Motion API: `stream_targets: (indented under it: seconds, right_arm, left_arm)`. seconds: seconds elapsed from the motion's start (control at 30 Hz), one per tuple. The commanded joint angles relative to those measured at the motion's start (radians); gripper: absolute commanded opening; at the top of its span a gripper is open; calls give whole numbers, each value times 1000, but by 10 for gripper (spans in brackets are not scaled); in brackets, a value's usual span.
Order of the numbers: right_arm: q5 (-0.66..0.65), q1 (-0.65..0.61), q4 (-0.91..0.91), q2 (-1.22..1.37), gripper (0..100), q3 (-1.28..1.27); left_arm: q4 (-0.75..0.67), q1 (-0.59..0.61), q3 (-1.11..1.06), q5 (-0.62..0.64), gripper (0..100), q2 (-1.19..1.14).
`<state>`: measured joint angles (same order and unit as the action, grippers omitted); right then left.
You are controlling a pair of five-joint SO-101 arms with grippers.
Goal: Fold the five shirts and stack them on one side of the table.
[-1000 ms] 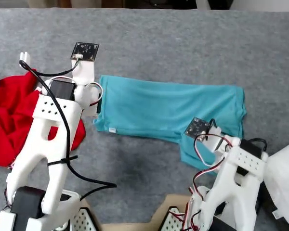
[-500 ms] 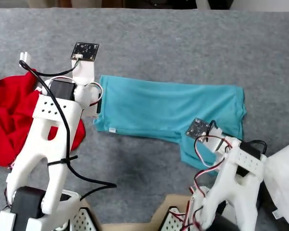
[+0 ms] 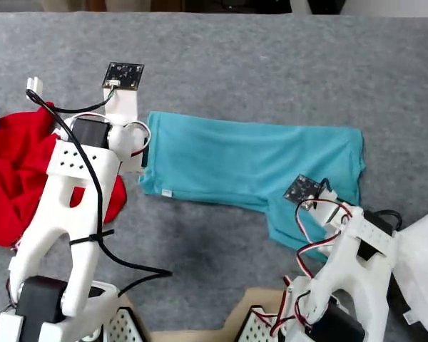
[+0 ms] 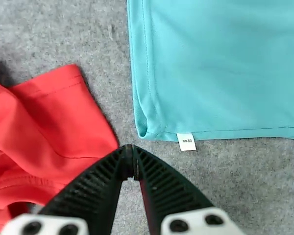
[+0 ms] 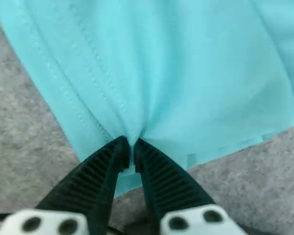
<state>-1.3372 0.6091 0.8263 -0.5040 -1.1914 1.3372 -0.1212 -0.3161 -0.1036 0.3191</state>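
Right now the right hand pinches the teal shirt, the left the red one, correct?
No. The left hand is shut on nothing, beside the red shirt, per the left wrist view. The right hand does pinch the teal shirt.

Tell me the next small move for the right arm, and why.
Probably keep the right gripper low and tug the pinched cloth of the teal fabric shirt slightly outward to the right to straighten it, then let go: the gripper is shut on bunched cloth at the part that juts out of the folded strip.
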Motion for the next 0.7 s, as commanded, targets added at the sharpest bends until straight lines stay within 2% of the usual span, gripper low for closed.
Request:
stream_targets:
  seconds: [0.0,0.27,0.67]
  right_arm:
    - [-12,56,-9,2,12,81]
    - [-124,128,140,-54,12,140]
    - [-146,61,189,-308,35,-61]
  left_arm:
    - [-12,8,-2,-8,19,22]
    - [-12,8,-2,-6,19,22]
    - [-12,8,-2,-8,19,22]
